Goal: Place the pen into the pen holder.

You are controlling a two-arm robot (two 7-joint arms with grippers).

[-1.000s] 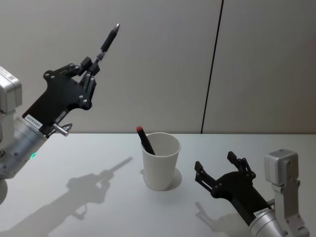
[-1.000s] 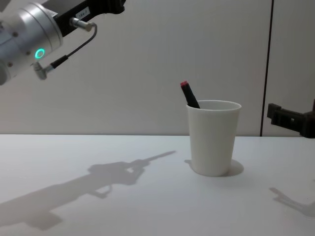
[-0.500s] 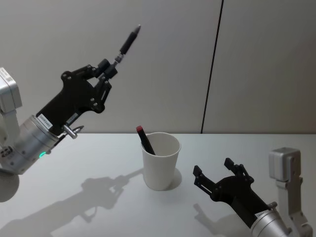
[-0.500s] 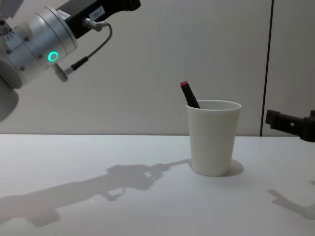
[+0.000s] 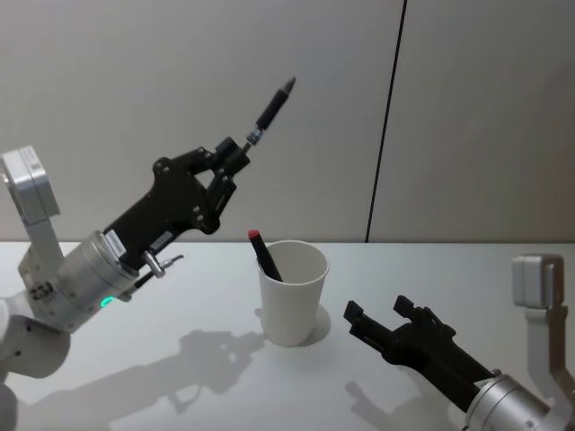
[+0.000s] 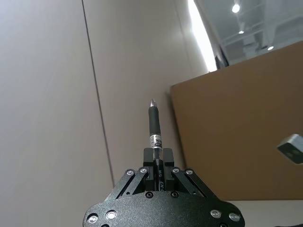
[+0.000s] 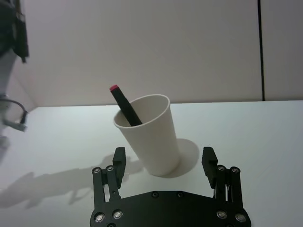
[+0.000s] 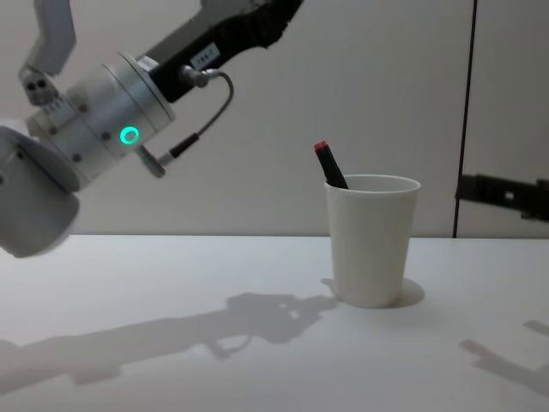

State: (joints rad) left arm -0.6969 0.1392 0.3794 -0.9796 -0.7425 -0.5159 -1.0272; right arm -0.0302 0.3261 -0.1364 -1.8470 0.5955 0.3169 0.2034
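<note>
Since a second ago the left gripper (image 5: 235,154) has been swinging toward the robot's right and dropping lower, carrying the pen (image 5: 272,101) closer to the pen holder (image 5: 292,294), while the right gripper (image 5: 377,311) has been sliding a little lower and leftward. Nearest the robot, the right gripper is hovering low over the white table (image 5: 180,305) with its fingers spread wide and nothing between them; in the right wrist view (image 7: 163,158) the pen holder (image 7: 149,135) is standing straight ahead of its parted fingers, just beyond their tips and not touching them. The white cup is sitting upright on the table (image 8: 257,343), and a red-capped marker (image 5: 260,252) is already leaning inside it, its red end poking above the rim on the side facing the left gripper. In the chest view the cup (image 8: 371,245) and the marker (image 8: 330,167) are showing side-on, with the right gripper's fingers (image 8: 502,190) reaching in level with the rim. Farther off and higher, the left gripper is clamping the pen by its lower end; in the left wrist view (image 6: 156,160) the fingers are pressing together on the barrel, and the pen (image 6: 153,122) is sticking straight out past the fingertips. The pen is pointing up and toward the robot's right, its tip riding above the pen holder, which is lying below and to the right of the left gripper, apart from it. Behind everything a plain wall (image 5: 467,108) is standing.
</note>
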